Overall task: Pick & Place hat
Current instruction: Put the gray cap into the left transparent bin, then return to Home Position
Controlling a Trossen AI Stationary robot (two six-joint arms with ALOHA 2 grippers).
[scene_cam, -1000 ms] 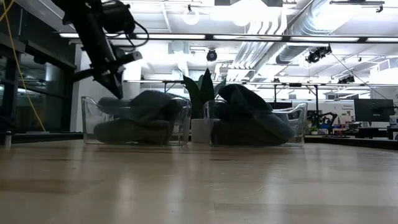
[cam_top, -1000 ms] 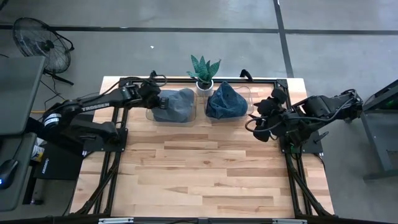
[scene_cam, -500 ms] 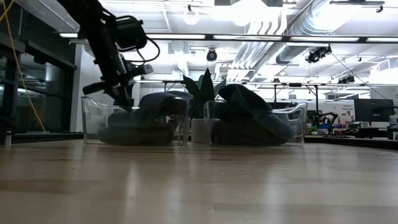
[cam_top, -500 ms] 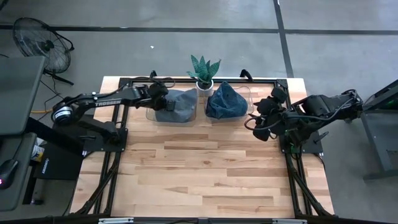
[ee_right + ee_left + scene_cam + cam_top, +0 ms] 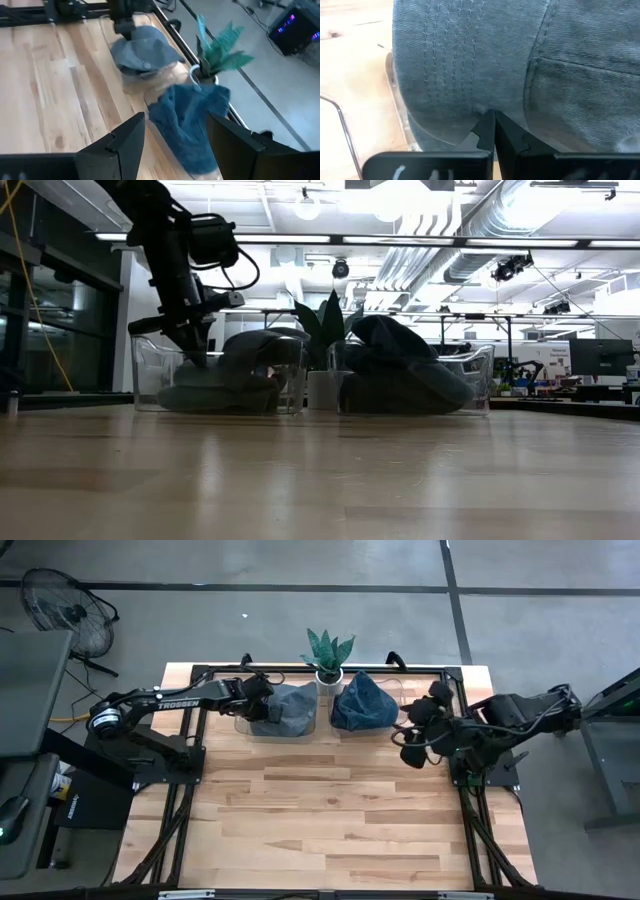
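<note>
Lying brim-first toward the shut left claw, grey hat.

The bench has a top of light wooden planks, and a dark metal frame runs along its edges. Three things stand directly on the wood, all in one row at the far side. The left one is a clear plastic bin, and a grey hat lies in it. Just beside it, in the middle, stands a small white pot with a green plant. On the other side of the pot is a second clear bin with a dark blue hat inside. The black bases of the two arms sit at the left and right edges.
</note>
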